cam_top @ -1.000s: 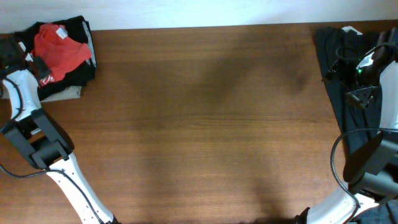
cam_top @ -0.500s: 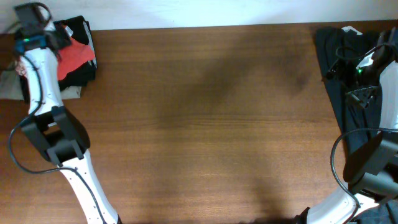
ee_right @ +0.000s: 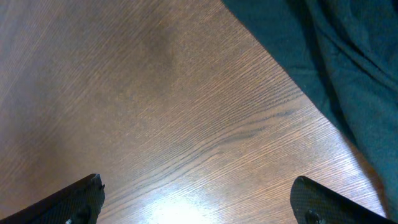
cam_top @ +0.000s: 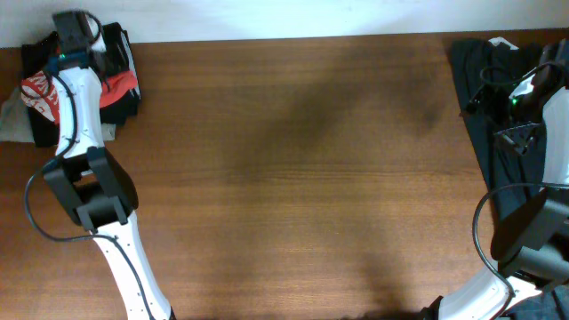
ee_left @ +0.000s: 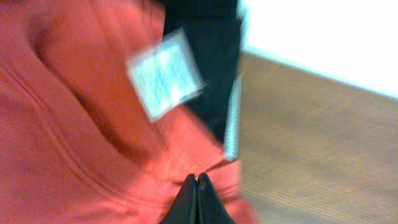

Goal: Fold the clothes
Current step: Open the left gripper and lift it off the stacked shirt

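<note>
The orange-red T-shirt lies crumpled on a pile of black garments at the table's far left corner, with its white print showing left of the arm. My left gripper is over this pile. In the left wrist view it is shut, with its tips pinched into the orange-red T-shirt below a white label. My right gripper is open and empty well above bare wood, beside a dark grey garment spread at the far right.
A pale grey-beige cloth sticks out under the left pile. The wooden table meets a white wall at the back edge. A black garment lies behind the shirt's label.
My left arm has swung from the pile's left side up and to the right over its far edge. The orange-red shirt has shifted and spread under it. The right arm has not moved.
</note>
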